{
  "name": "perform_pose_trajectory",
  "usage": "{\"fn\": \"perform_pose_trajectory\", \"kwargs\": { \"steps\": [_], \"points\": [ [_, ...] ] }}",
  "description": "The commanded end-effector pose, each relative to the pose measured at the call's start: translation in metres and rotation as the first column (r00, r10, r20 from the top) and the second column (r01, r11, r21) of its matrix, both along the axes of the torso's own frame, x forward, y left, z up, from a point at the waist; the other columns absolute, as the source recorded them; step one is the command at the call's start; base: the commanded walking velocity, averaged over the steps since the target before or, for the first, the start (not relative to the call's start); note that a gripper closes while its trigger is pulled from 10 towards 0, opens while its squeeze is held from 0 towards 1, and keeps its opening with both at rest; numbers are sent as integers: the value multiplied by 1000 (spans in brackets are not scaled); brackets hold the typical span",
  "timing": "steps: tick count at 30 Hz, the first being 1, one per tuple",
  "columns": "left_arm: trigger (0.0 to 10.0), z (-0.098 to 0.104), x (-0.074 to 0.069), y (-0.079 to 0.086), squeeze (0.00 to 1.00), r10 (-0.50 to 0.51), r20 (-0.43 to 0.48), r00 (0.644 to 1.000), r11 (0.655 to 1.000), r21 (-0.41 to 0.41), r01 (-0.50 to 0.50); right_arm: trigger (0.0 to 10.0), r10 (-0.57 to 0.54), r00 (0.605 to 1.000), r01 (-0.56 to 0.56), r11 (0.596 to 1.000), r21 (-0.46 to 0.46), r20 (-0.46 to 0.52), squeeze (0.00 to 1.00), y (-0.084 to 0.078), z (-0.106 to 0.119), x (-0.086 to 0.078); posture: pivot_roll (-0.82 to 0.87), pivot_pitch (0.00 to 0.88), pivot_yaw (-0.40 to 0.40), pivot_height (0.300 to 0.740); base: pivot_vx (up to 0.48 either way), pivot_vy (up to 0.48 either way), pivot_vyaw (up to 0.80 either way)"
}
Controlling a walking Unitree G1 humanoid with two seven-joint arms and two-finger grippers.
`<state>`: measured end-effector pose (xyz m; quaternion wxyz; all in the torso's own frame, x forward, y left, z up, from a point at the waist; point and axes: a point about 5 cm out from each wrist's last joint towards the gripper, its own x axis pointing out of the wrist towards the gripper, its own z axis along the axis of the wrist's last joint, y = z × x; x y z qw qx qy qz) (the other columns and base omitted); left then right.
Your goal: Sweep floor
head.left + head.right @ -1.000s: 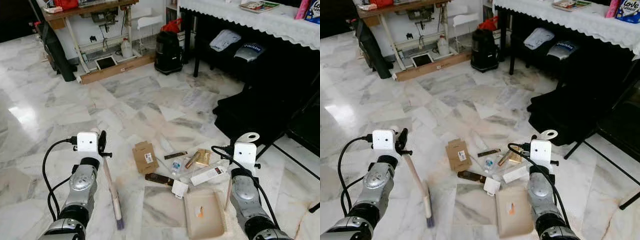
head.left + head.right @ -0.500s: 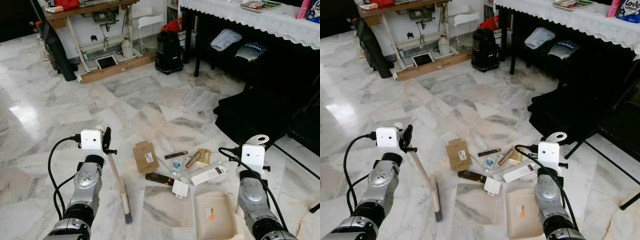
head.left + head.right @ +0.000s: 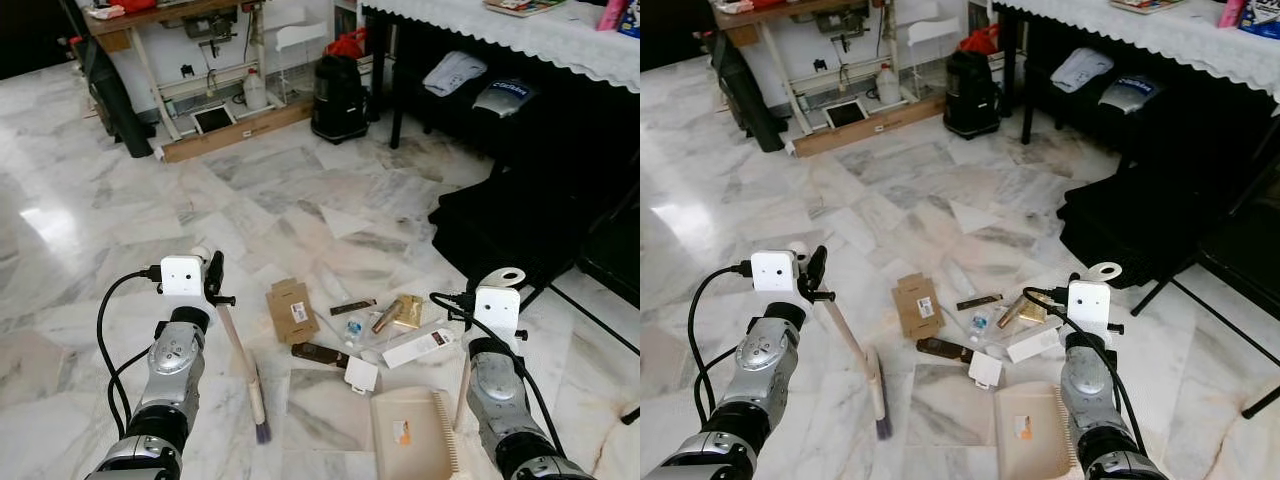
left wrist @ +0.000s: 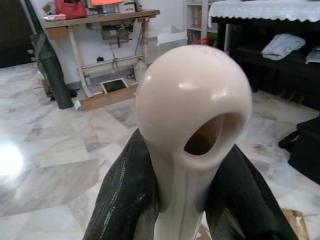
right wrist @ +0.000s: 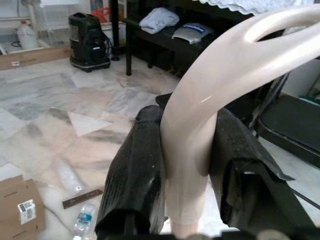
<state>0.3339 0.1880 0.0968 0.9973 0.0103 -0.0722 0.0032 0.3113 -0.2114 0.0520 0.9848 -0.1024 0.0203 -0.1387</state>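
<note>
My left gripper (image 3: 212, 290) is shut on the cream handle of a hand brush (image 3: 241, 361); the brush slants down to its bristles (image 3: 263, 430) on the marble floor, left of the litter. My right gripper (image 3: 497, 300) is shut on the handle of a cream dustpan (image 3: 410, 436), which lies flat on the floor just below the litter. The litter is a flat cardboard box (image 3: 291, 311), a dark bar (image 3: 319, 355), a white card (image 3: 361, 375), a small bottle (image 3: 352, 329), a gold wrapper (image 3: 405, 313) and a white carton (image 3: 416, 347). The wrist views show the brush handle (image 4: 192, 135) and the dustpan handle (image 5: 200, 130) between black fingers.
A black-draped table (image 3: 500, 60) with a lace cloth stands at the right, black bags (image 3: 510, 225) and chair legs (image 3: 590, 310) beneath it. A black vacuum cleaner, a wooden plank (image 3: 235, 135) and a sewing table (image 3: 190, 40) stand at the back. Open floor lies to the left.
The brush has swung a little to the right, its bristles closer to the litter. The dustpan has shifted slightly left, toward the white card.
</note>
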Motion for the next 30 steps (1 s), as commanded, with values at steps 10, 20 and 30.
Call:
{"fn": "perform_pose_trajectory", "kwargs": {
  "steps": [10,20,30],
  "points": [
    [10000,15,4,3,0,-4,59,998,1000,11,4,10000,36,999,-36,999,23,11,0,7,4,5,-95,0,83,740,216,0,0],
    [10000,15,4,0,0,-23,60,998,1000,15,22,10000,59,998,-59,998,20,10,0,13,4,7,-88,0,84,740,302,0,-314],
    [10000,16,4,3,0,-16,62,998,1000,20,15,10000,64,998,-64,998,29,10,0,15,4,8,-85,0,82,740,302,0,0]
  ]
}}
